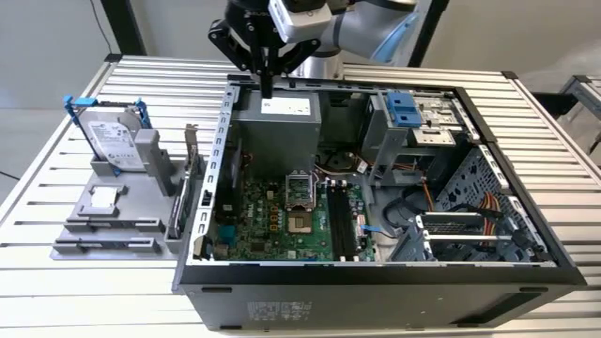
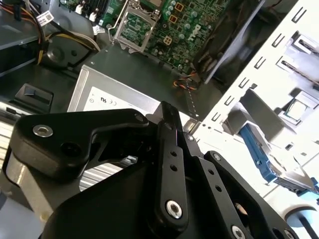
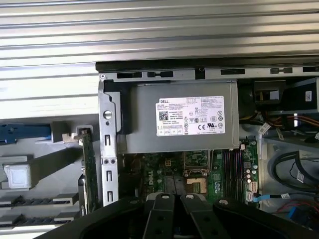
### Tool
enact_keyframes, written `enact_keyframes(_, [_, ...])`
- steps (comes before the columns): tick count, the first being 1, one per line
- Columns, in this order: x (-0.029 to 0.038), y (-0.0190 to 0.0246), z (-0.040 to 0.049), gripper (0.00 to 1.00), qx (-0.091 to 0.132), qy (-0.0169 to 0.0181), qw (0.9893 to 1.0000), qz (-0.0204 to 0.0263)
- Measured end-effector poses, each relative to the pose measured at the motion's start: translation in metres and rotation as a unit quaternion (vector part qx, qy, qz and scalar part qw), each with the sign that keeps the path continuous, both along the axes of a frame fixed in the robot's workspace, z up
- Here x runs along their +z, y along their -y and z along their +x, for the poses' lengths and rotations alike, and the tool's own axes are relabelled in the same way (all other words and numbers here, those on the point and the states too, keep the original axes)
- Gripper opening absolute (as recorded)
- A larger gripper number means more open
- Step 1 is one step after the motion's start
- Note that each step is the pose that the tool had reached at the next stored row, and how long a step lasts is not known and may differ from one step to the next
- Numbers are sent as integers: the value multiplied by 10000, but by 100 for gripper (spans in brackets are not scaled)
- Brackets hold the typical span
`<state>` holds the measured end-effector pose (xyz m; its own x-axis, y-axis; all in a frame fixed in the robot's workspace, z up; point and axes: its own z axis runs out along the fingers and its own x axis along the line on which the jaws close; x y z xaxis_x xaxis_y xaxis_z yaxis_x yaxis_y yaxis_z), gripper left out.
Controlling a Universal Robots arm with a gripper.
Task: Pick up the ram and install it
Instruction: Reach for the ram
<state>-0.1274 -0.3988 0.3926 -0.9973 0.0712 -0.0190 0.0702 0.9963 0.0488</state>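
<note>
Black gripper [image 3: 178, 197], closed and empty, over the power supply [image 3: 142, 127] with its white label [image 3: 189, 116]; thin ram [image 3: 89, 169] stands edgewise, lower left of the first wrist view.

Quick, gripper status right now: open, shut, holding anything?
Gripper: shut, holding nothing, above the power supply.
The ram: ungripped, standing just outside the case wall.
</note>
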Motion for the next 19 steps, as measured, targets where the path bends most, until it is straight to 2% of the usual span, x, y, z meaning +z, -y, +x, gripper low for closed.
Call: enact_keyframes(19, [0,0,-182,0,0,0,10000,0])
